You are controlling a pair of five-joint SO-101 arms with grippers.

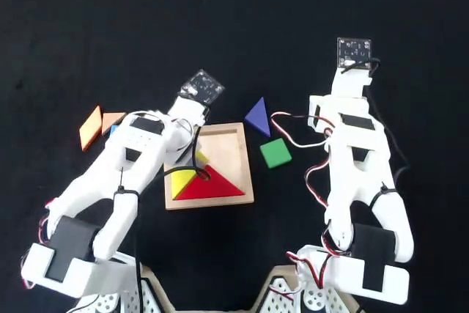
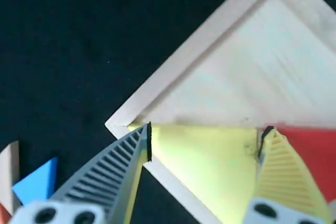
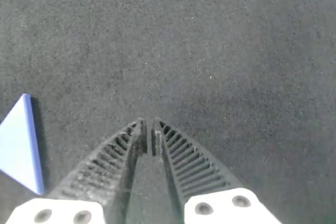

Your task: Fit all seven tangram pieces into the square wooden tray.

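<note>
The square wooden tray lies mid-table with a red triangle and a yellow triangle along its near side. In the left wrist view my left gripper is open over the yellow triangle, which sits in a corner of the tray beside the red triangle. My right gripper is shut with nothing in it, above bare cloth, with a purple-blue triangle off to one side.
Right of the tray lie the purple-blue triangle and a green square. Left of the left arm are an orange parallelogram, a pale orange piece and a small blue triangle. Black cloth covers the table.
</note>
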